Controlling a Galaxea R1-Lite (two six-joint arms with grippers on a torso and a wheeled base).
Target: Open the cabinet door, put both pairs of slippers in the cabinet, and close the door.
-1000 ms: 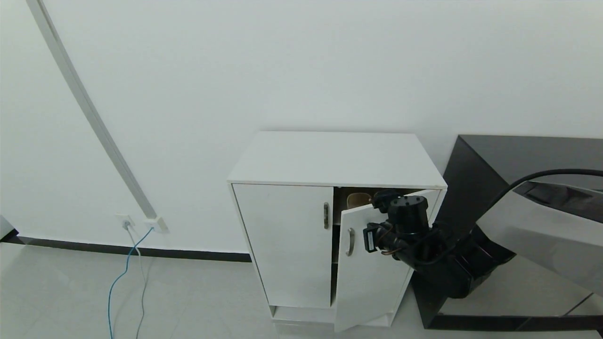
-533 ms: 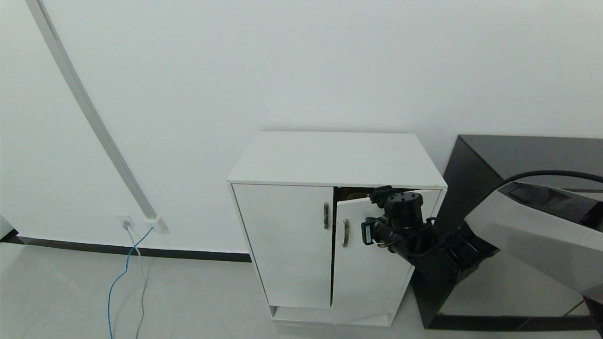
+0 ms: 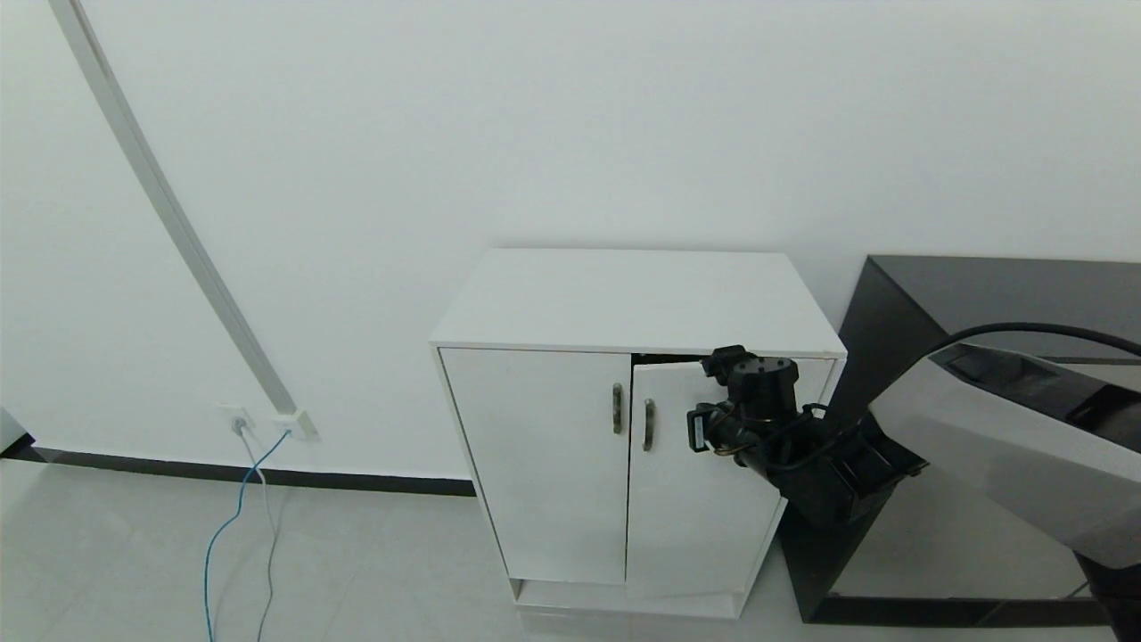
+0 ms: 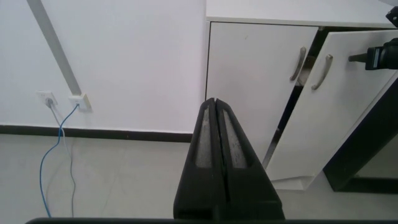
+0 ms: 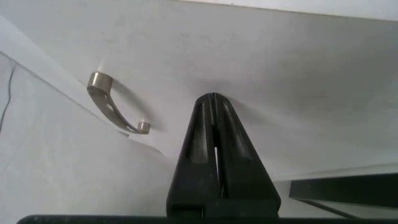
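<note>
The white cabinet (image 3: 624, 303) stands against the wall. Its left door (image 3: 544, 464) is flush, and the right door (image 3: 686, 508) is almost flush, with a thin dark gap along its top edge. My right gripper (image 3: 724, 361) is shut, its tips pressed flat on the upper part of the right door (image 5: 298, 68), beside the metal handle (image 5: 115, 112). My left gripper (image 4: 214, 102) is shut on nothing and hangs in front of the cabinet (image 4: 261, 74), well clear of it. Past it the right door (image 4: 336, 112) stands slightly ajar.
A black cabinet (image 3: 900, 312) stands close against the white cabinet's right side. On the left, wall sockets (image 3: 267, 419) feed cables that trail down to the floor, and a white conduit (image 3: 160, 196) runs up the wall. The grey floor (image 3: 357, 571) lies open on the left.
The right door has swung from clearly ajar to almost closed, with my right gripper moving in against it. The brown shape seen inside the cabinet is now hidden.
</note>
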